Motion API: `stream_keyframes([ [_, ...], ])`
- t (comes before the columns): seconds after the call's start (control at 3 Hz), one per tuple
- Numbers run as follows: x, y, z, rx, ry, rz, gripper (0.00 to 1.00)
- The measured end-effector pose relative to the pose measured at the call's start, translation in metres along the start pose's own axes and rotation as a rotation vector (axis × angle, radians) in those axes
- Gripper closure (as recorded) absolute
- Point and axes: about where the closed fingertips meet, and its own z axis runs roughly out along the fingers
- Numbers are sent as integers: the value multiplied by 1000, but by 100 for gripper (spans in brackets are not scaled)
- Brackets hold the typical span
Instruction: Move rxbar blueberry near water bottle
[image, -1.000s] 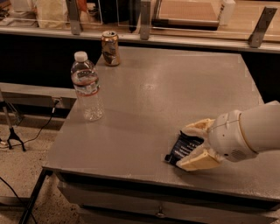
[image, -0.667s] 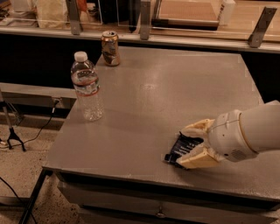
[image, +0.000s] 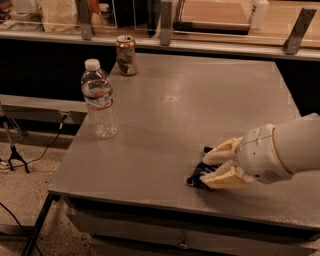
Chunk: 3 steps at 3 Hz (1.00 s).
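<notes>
Your fingers have closed; your hand (image: 212, 167) pinches the rxbar blueberry (image: 197, 176), which may slip en route to the water bottle (image: 100, 100).

Ok so the grey table (image: 165, 110) is the main thing here. A dented can (image: 126, 55) stands upright at the table's far edge, toward its left corner. Behind the table runs a counter (image: 225, 46) with angled metal brackets (image: 300, 29). Under the table's front edge is a drawer knob (image: 183, 245). Left of the table, a black cable (image: 45, 149) trails over the speckled floor (image: 25, 200).
</notes>
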Motion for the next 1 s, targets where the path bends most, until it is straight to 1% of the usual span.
stream_keyframes([
  [0.33,-1,0,-2,0,0,0,82],
  [0.67,-2,0,-2,0,0,0,59],
  [1.0,-9,-7,-15,-2,-21,4,35],
])
